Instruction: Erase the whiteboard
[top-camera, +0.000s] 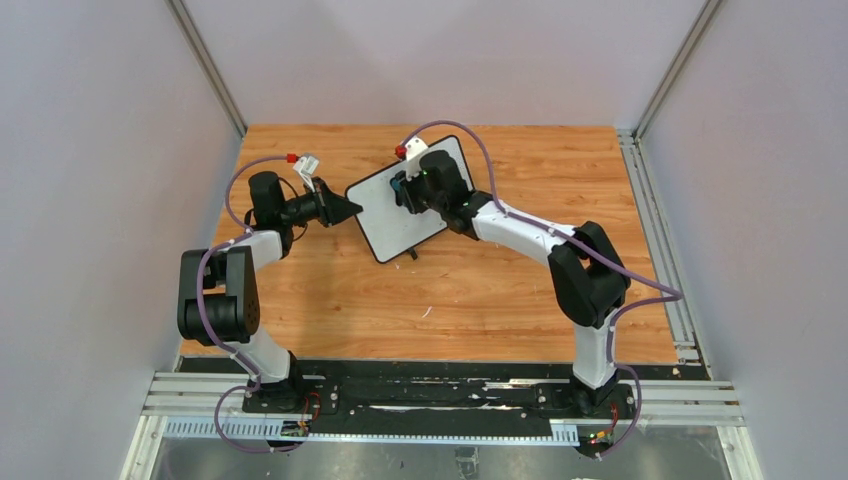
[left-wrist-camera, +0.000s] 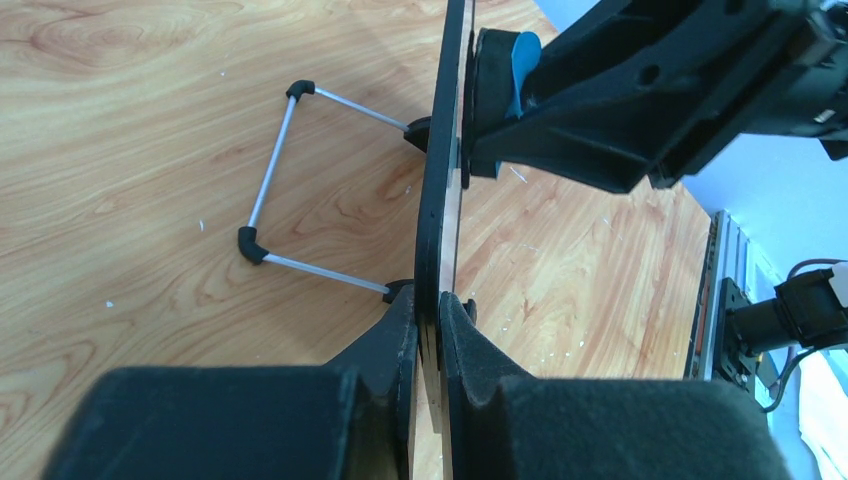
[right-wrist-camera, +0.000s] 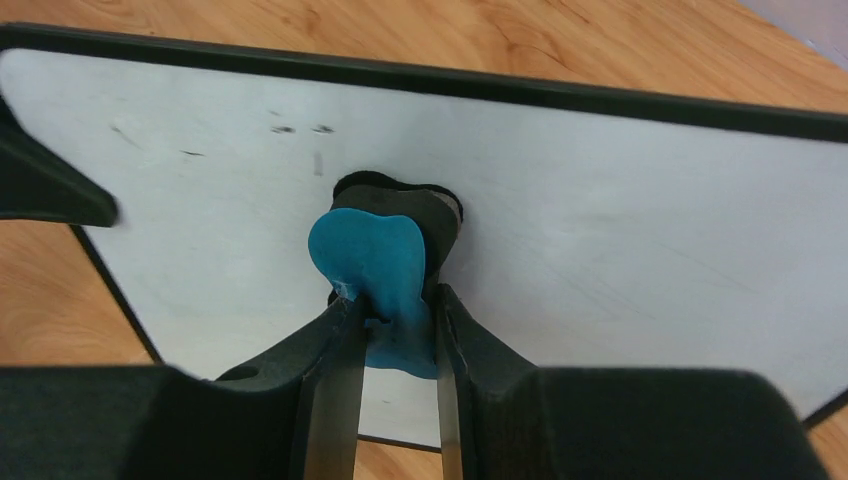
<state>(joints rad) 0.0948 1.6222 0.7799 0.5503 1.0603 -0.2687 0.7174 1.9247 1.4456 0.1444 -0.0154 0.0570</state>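
I judge this to be the wiping step itself. My left fingers (left-wrist-camera: 400, 330) are closed narrow on the black-framed edge of the whiteboard (right-wrist-camera: 600, 220), one finger on the front and one on the back, bracing it. My right fingers (right-wrist-camera: 335, 330) are clamped on the blue-and-black eraser (right-wrist-camera: 375, 265), and its dark pad is pressed against the white face.

The whiteboard stands tilted on its wire stand (left-wrist-camera: 290, 190) on the wooden surface (top-camera: 480, 290), toward the far middle, between my two arms. From above, my left fingers meet it at its left corner and my right fingers reach onto it from the right. Seen edge-on from my left wrist, the board rises straight up out of my grip, the stand splayed behind it and the eraser against its front side higher up.

Most of the face looks clean from my right wrist. A few faint dark strokes (right-wrist-camera: 300, 130) show near the top edge, above the eraser and a little to its left, apart from the pad. So the job seems nearly done but not finished.

The next move calls for sliding the pad up and slightly left over those strokes, held flat with even pressure, while my left fingers hold firm so the board neither tips back on its stand nor twists in my grip.
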